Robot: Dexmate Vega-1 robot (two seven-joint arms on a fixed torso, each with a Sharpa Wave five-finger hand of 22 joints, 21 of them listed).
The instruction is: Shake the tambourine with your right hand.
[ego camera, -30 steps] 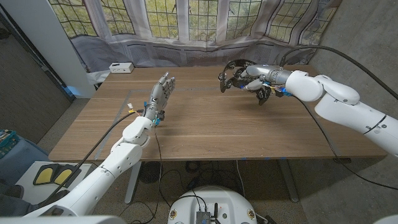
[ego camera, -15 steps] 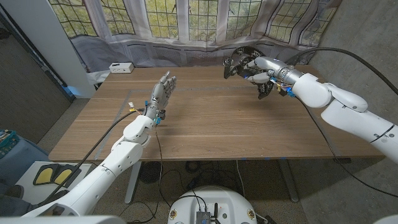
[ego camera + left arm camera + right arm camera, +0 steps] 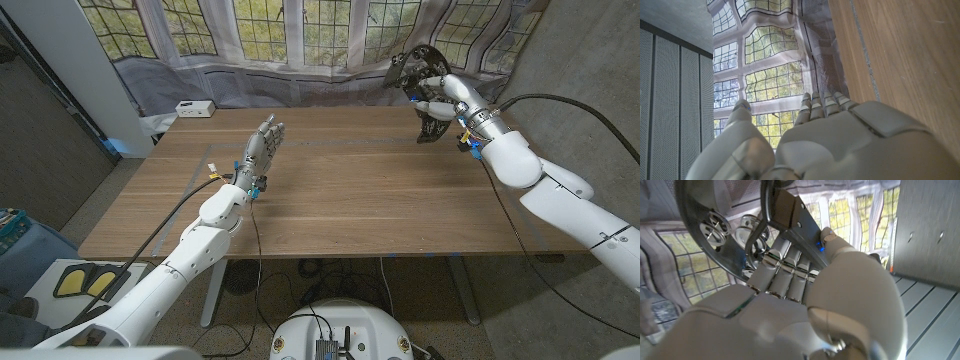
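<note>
My right hand (image 3: pixel 440 100) grips a black tambourine (image 3: pixel 416 66) with metal jingles, raised high above the table's far right part, in front of the window curtain. In the right wrist view the fingers (image 3: pixel 782 272) wrap the tambourine's dark rim (image 3: pixel 710 235), and its silver jingles show beside them. My left hand (image 3: pixel 262 148) is held level over the left middle of the wooden table (image 3: pixel 340 200), fingers straight and apart, holding nothing. The left wrist view shows that hand's palm side with the tabletop (image 3: pixel 900 60) beside it.
A small white box (image 3: pixel 194 108) lies at the table's far left corner. A curtain with a window pattern (image 3: pixel 300 40) hangs behind the table. A cable (image 3: pixel 560 95) loops off my right arm past the table's right edge.
My right hand has lifted the tambourine up and to the right, from low over the far table to well above it. The left hand has stayed in place.
</note>
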